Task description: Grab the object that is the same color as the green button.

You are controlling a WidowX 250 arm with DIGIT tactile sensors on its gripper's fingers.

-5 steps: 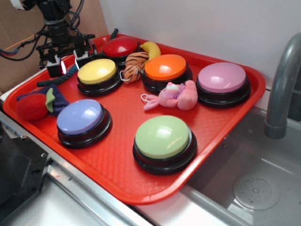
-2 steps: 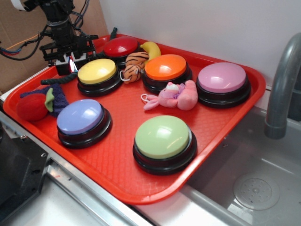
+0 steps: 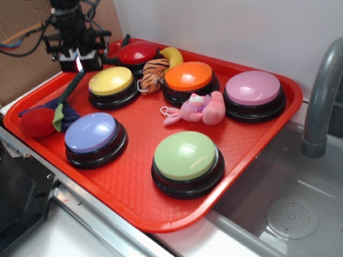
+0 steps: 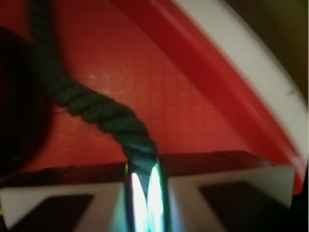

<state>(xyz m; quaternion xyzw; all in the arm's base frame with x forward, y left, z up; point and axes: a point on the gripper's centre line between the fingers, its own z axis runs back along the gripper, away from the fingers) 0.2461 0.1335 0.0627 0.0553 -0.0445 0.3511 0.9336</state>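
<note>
The dark green twisted rope [image 3: 71,89] hangs from my gripper [image 3: 78,63] at the tray's back left, slanting down toward the red knitted ball [image 3: 37,122]. In the wrist view the rope [image 4: 99,111] runs straight into my gripper [image 4: 143,166], which is shut on it partway along, above the red tray floor. The pale green button [image 3: 185,156] on its black base stands at the tray's front, far from the gripper.
On the red tray [image 3: 134,187] stand a yellow button [image 3: 110,81] right beside the gripper, a red button [image 3: 137,53], an orange button [image 3: 188,76], a pink button [image 3: 253,89] and a lilac button [image 3: 91,133]. A tiger toy [image 3: 154,73], banana [image 3: 174,55] and pink bunny [image 3: 202,108] lie between them. A faucet [image 3: 321,96] stands right.
My gripper has closed on the rope and risen toward the back. The rope's end lifted off the tray and now slants up from the knitted ball.
</note>
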